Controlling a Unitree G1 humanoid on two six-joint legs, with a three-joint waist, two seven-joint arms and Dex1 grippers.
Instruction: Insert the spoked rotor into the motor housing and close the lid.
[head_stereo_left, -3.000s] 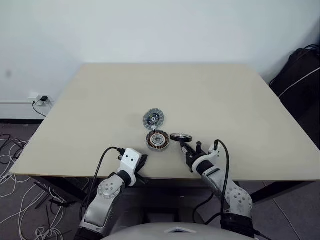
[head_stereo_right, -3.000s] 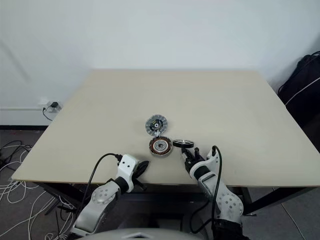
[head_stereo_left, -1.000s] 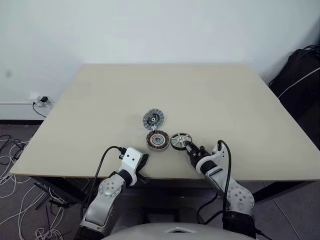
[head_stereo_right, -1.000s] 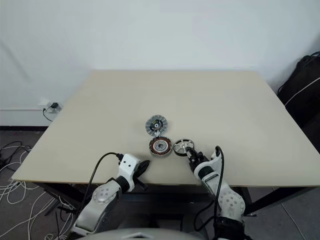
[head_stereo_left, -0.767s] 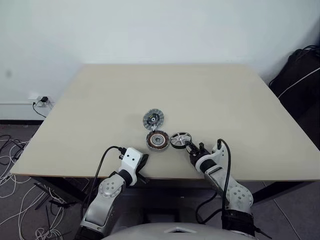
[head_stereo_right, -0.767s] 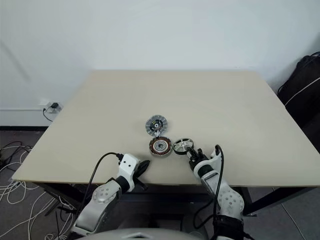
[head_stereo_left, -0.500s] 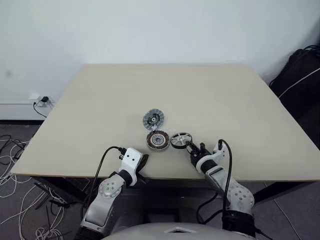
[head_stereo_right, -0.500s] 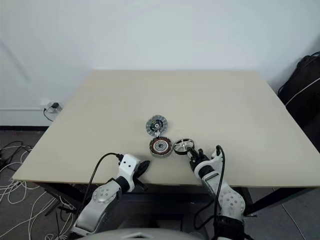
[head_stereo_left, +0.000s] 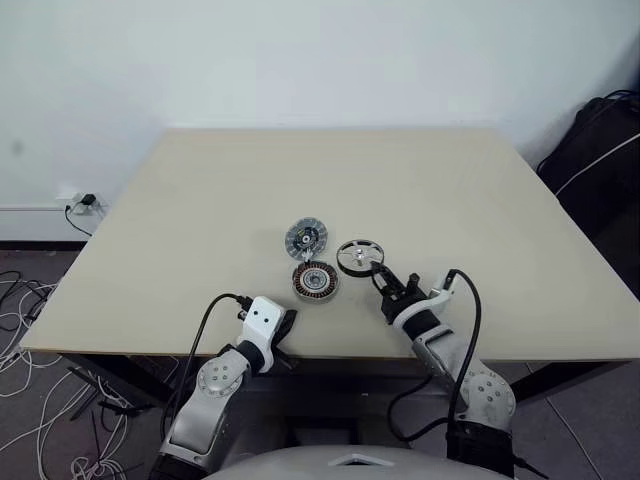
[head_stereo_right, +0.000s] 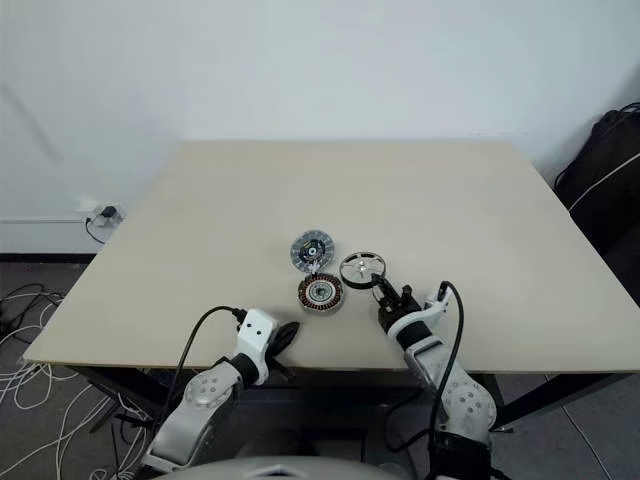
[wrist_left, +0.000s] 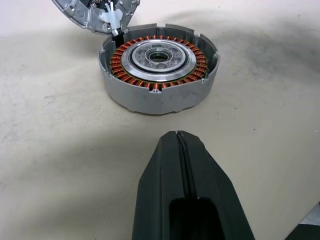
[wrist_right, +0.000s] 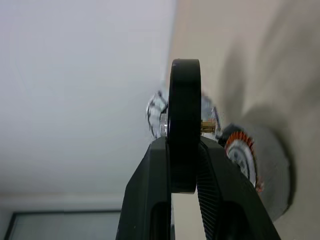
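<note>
Holding the rotor by its rim, my right gripper clears the table's near edge, beside the housing; left gripper waits shut.

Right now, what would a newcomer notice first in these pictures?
The right gripper holds the spoked rotor by its rim, raised off the table, right of the motor housing with its copper windings. Behind the housing lies the lid. The left gripper is shut, pointing at the housing.
</note>
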